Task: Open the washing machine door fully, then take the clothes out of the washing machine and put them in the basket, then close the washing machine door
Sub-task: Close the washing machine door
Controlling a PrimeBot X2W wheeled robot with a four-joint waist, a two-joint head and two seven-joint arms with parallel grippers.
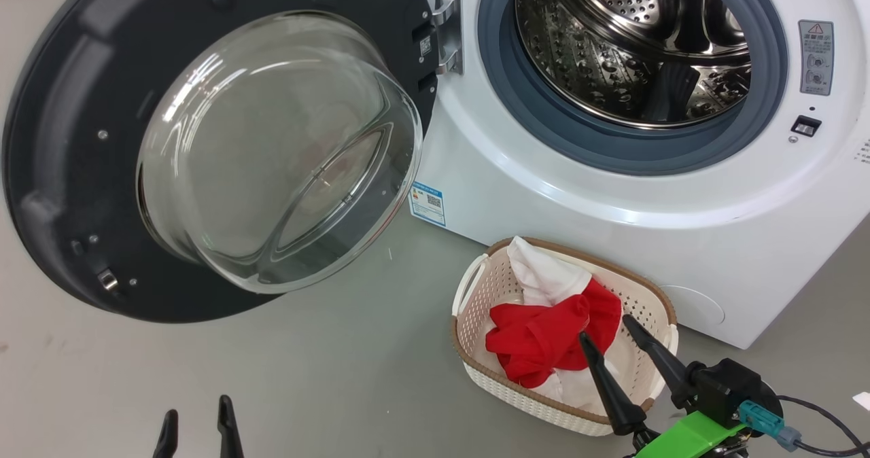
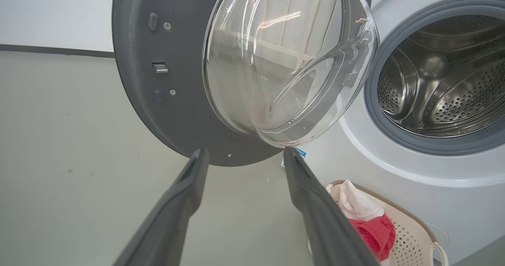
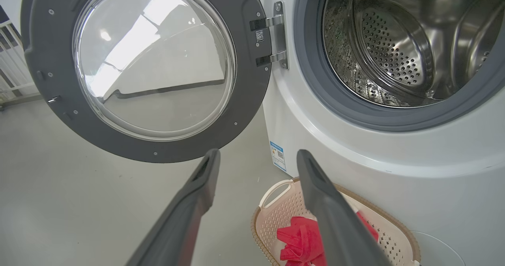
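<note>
- Clothes [image 1: 544, 339] lie in the basket [image 1: 530, 397] beside the washing machine [image 1: 544, 193]; washing machine door [image 1: 61, 138] open, left.
- We hold our right gripper [image 1: 605, 327] over the basket, jaws apart.
- Left gripper [image 1: 196, 407] near left, jaws apart.

The smooth grey floor [image 1: 326, 376] carries a big white boxy washing machine [image 1: 598, 220]. A small cream perforated plastic basket [image 1: 523, 397] stands close before the machine.

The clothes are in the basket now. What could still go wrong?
The right gripper hangs open well clear of the red cloth in the basket; pulling away, a finger should not snag it. The white cloth pokes above the basket's rim, close to the washing machine, so the door might brush it while swinging shut.
</note>
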